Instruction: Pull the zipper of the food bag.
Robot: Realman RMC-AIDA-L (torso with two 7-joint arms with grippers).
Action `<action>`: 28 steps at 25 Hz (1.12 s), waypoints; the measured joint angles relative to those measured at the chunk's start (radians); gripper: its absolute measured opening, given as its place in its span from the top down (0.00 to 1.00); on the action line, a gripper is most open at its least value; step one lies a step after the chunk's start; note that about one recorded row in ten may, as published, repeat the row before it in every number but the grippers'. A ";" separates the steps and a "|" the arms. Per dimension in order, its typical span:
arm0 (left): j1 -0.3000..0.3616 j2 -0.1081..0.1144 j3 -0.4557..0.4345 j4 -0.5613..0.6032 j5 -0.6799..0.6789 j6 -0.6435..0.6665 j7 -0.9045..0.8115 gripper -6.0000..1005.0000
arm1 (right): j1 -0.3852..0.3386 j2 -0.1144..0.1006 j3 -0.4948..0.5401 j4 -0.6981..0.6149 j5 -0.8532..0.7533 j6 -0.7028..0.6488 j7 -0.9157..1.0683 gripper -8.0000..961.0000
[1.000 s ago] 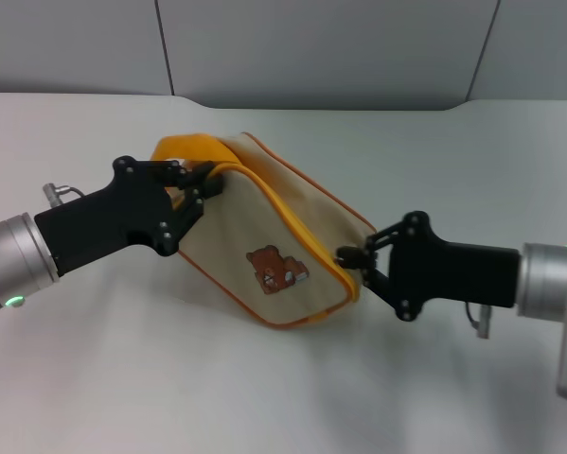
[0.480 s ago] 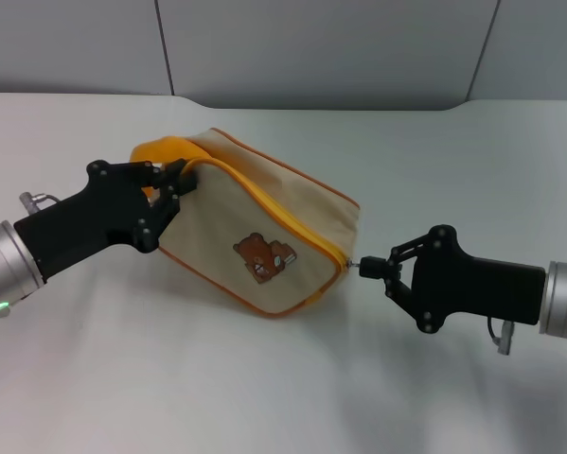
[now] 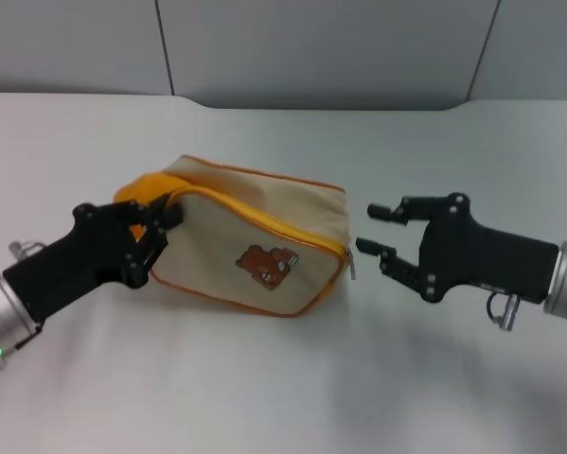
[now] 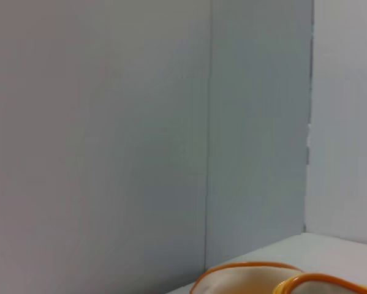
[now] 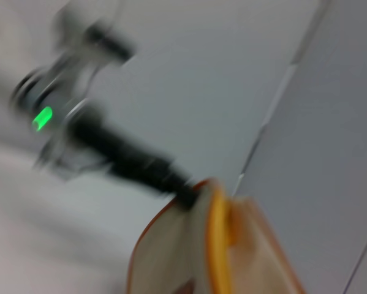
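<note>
The cream food bag (image 3: 255,241) lies on the white table (image 3: 264,397), its bear patch (image 3: 264,263) facing me. The orange-yellow zipper (image 3: 264,218) runs along its top edge, and the small silver pull tab (image 3: 352,269) hangs at the right end. My left gripper (image 3: 155,227) is shut on the orange-yellow loop handle (image 3: 136,194) at the bag's left end. My right gripper (image 3: 368,228) is open and empty, just right of the bag's right end, apart from the tab. The right wrist view shows the bag (image 5: 171,257) and the zipper (image 5: 217,245), blurred. The left wrist view shows the bag's edge (image 4: 250,275).
A grey wall (image 3: 311,47) stands behind the table's far edge. The left arm (image 5: 122,153) shows beyond the bag in the right wrist view. Bare table lies in front of the bag and to both sides.
My right gripper has let go of the pull tab and opened, staying just right of the bag. My left gripper has drawn the bag left and down; the bag now lies flatter.
</note>
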 joint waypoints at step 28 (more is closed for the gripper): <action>0.035 0.088 0.217 0.127 0.197 0.409 -0.288 0.39 | -0.017 -0.038 0.030 0.037 -0.157 -0.359 0.540 0.25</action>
